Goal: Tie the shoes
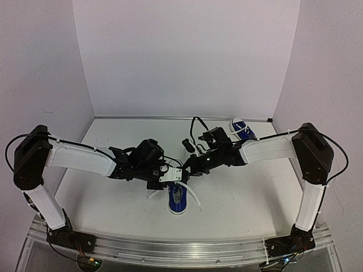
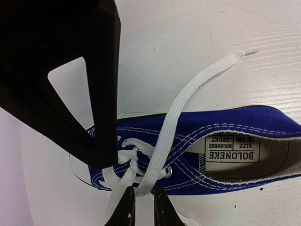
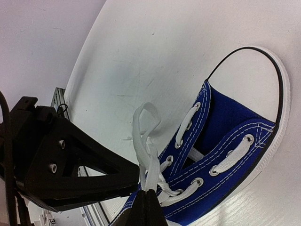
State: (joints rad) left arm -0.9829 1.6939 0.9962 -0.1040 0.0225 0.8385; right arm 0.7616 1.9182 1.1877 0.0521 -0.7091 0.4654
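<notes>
Clamped in the right end effector (image 3: 146, 203) is a limp lace (image 3: 148, 169) loop, another strand in the left end effector (image 2: 144, 201), just above the blue shoe (image 2: 221, 127) on the tabletop (image 1: 113, 195); holds near the eyelets are judged surest.

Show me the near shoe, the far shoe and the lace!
near shoe (image 2: 225, 123): left wrist view, on its blue side.
far shoe (image 1: 244, 131): top view, on its blue upper.
lace (image 2: 188, 89): left wrist view, on its loose flat stretch.
</notes>
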